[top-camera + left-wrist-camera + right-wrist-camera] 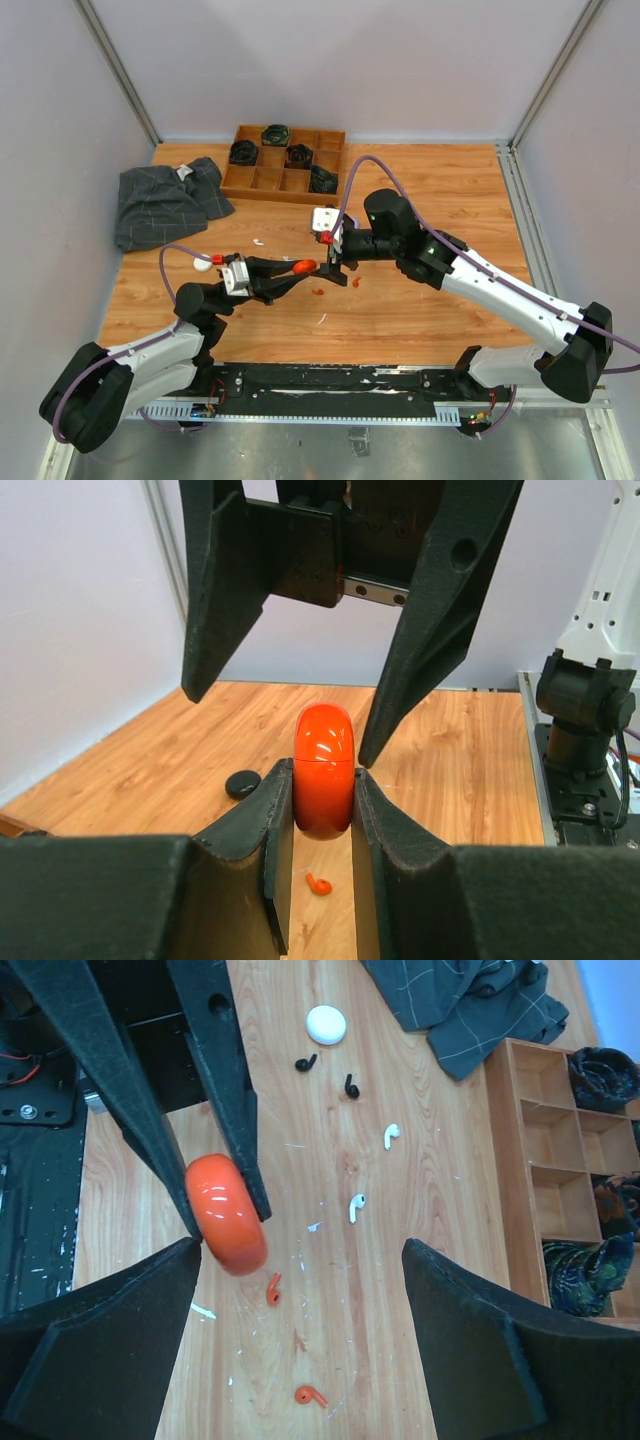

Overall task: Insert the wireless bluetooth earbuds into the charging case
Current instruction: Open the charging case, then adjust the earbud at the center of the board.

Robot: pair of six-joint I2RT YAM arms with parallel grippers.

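While the left pincer point(322, 772) gripped the orange case point(323, 742) on edge between its fingers, the right pincer point(300, 1250) stood wide open and empty, facing it; two orange earbuds point(273, 1288) lay on the table point(400, 1360) beneath the right pincer's gap; the case looked shut, so opening it seemed the step in hand; the right pincer would next have to catch the lid half without knocking the case loose.

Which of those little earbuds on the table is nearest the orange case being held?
The orange-red earbud lying almost under the orange case. The other orange-red earbud sits farther off; the white earbuds and black earbuds lie farther still.
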